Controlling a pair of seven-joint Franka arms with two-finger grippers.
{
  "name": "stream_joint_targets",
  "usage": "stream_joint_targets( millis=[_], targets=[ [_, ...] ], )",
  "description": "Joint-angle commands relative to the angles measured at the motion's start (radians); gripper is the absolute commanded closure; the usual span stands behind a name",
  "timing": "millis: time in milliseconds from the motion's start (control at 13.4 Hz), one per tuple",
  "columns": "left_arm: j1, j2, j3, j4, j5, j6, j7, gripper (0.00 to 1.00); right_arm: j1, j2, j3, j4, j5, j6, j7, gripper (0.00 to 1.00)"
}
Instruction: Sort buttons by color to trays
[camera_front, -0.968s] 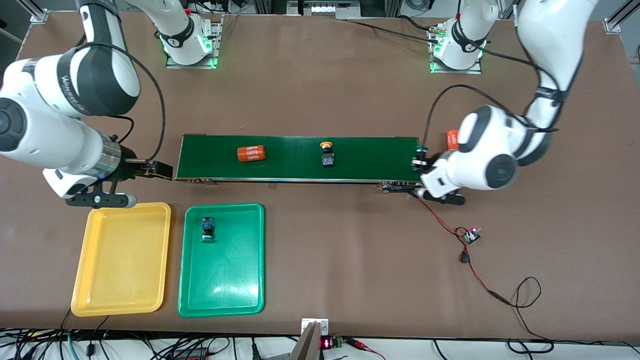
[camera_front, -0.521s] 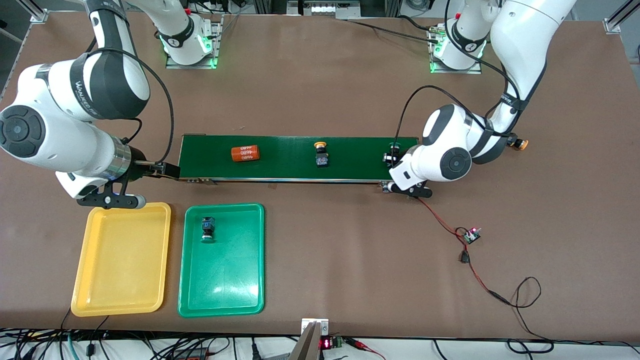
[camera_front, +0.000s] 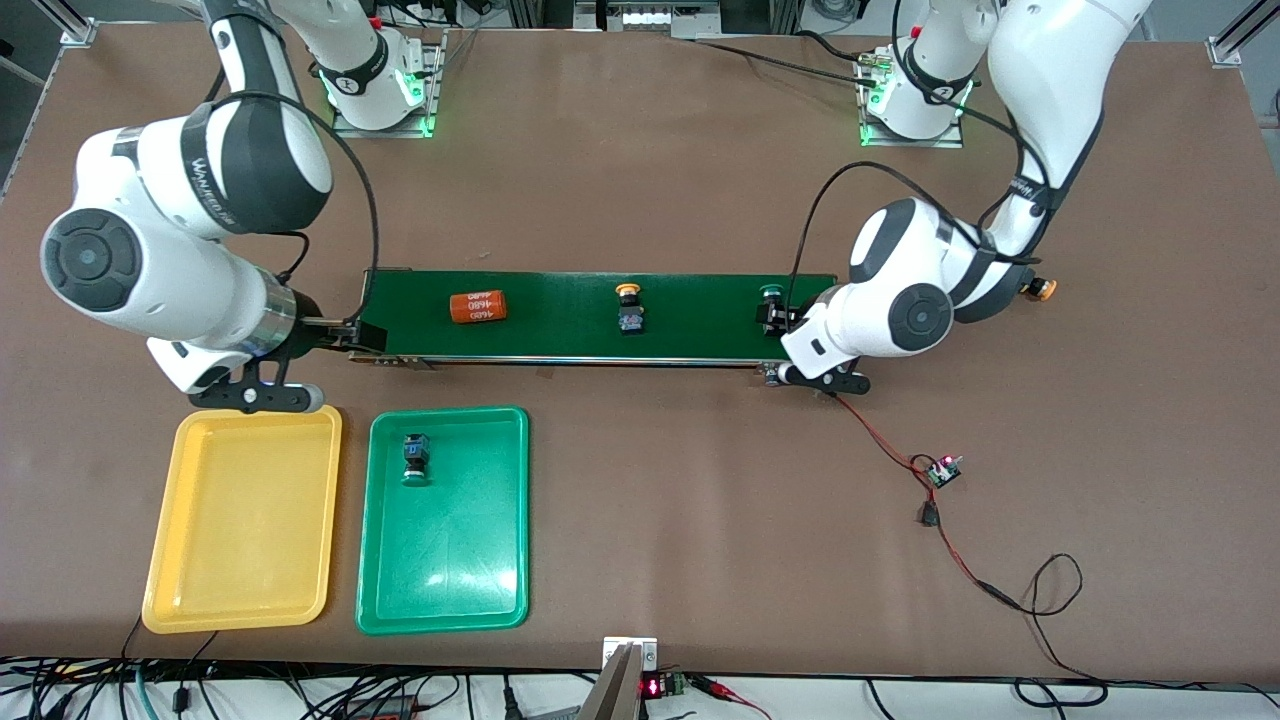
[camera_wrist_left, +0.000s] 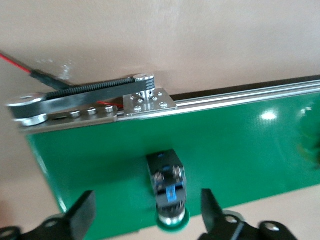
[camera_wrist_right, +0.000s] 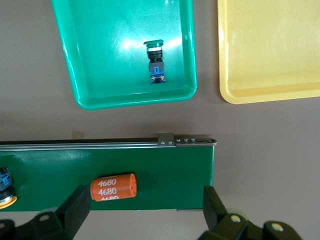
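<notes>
Nearest, toward 7 o'clock on the matte brown counter (camera_front: 650, 520): two glossy, shallow plastic trays with rounded corners. Yellow tray (camera_front: 245, 520) bare. Green tray (camera_front: 450, 540) holding one sorted button (camera_front: 414, 459), blocky body, green cap.

Farther, mid-counter: long smooth green belt (camera_front: 700, 320). Along it from 9 to 3 o'clock: orange cylinder (camera_front: 477, 307), yellow button (camera_front: 629, 308), green button (camera_front: 770, 305).

Astride that green button, not touching: left end effector (camera_wrist_left: 147, 200), spread wide, empty. Over the belt's 9 o'clock end: right end effector (camera_wrist_right: 146, 195), equally wide, empty, waiting.

Likely trouble: round cap and slick hard body twisting out of an off-centre pinch; cylinder rolling under the waiting fingers (camera_wrist_right: 82, 200) and getting picked by mistake.

Farthest, at 3 o'clock off the belt: stray button (camera_front: 1040, 290), half hidden by the arm, easily missed.
</notes>
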Motion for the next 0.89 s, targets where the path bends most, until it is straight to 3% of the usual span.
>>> stream_joint_targets(
  millis=[0, 223, 596, 819],
  targets=[
    [0.070, -0.091, -0.004, 0.021, -0.044, -0.114, -0.002, 0.00, 0.046, 0.007, -0.004, -0.008, -0.009, 0.011, 0.022, 0.00],
    [0.107, -0.125, 0.112, 0.018, -0.010, -0.181, 0.049, 0.00, 0.107, 0.026, -0.003, -0.015, 0.005, 0.013, 0.066, 0.00],
    [0.129, -0.101, 0.402, -0.013, 0.120, -0.184, 0.057, 0.00, 0.176, 0.035, -0.003, -0.101, 0.075, 0.095, 0.072, 0.00],
    [0.153, -0.117, 0.479, -0.042, 0.133, -0.196, 0.018, 0.00, 0.248, 0.037, -0.003, -0.163, 0.080, 0.196, 0.171, 0.00]
  ],
)
